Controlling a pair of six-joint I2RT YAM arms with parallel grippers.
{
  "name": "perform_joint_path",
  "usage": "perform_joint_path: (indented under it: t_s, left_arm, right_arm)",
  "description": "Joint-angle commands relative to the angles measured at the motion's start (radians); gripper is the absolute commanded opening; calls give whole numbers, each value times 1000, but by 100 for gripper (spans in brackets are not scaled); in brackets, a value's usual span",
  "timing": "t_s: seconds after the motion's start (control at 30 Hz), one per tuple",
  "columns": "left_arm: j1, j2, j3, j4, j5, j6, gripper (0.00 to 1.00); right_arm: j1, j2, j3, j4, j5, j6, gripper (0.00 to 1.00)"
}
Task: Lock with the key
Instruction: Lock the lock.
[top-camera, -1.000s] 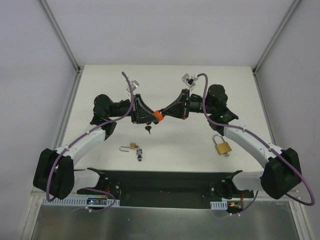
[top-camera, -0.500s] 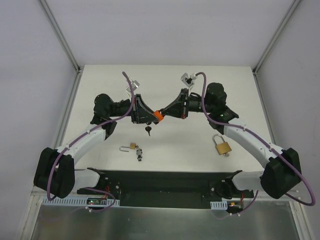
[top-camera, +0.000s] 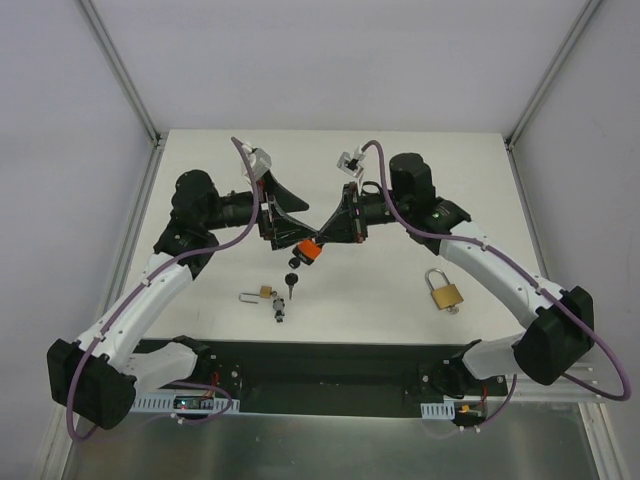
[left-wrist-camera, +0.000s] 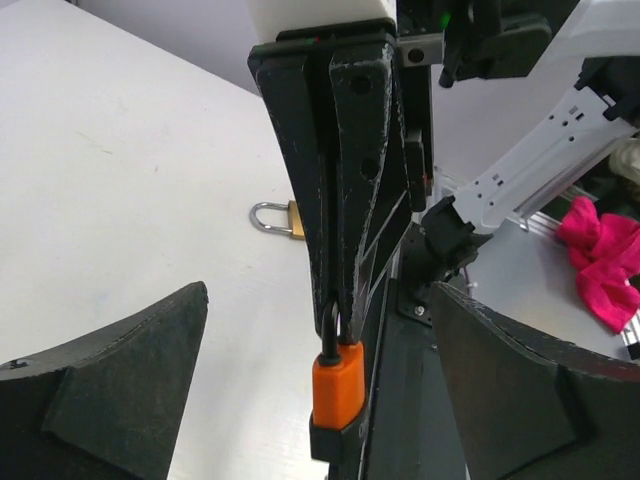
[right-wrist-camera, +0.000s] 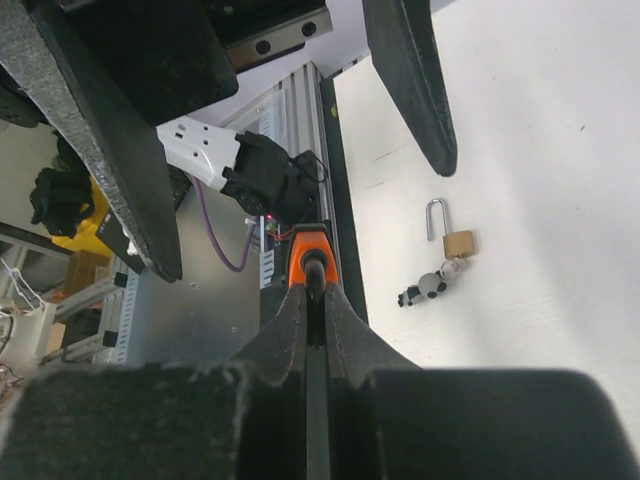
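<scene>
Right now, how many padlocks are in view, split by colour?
Orange: 1, the orange padlock, held by the right gripper
Brass: 2, the small brass padlock and the large brass padlock, both lying on the table
Total: 3

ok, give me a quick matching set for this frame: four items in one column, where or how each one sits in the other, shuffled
Things:
1. orange padlock
2. large brass padlock
3. small brass padlock
4. left gripper

Place or state:
A. on the table, near the right arm
B. open
C. clamped by its shackle in the right gripper
D. on the table, next to the keys

Pairs: 1-C, 2-A, 3-D, 4-B
</scene>
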Motion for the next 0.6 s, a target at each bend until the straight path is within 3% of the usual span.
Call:
perform_joint_path:
  t_s: [0.0, 0.1, 0.3, 0.43, 0.57]
  left_arm:
    - [-3, -33, 73, -262, -18, 225, 92]
    - [-3, -39, 92, -331, 23, 275, 97]
    - [-3, 16, 135, -452, 54, 308, 95]
    - [-13, 71, 158, -457, 155, 292, 91]
    - [-46, 122, 168, -457, 155, 291, 89]
  right_arm:
    - [-12, -4, 129, -214, -33, -170, 1]
    - [-13, 16, 207, -383, -13, -285, 1]
    - [-15, 55, 301, -597, 6, -444, 1]
    - [-15, 67, 315, -620, 10, -458, 1]
    - [-15, 70, 318, -614, 9, -449, 1]
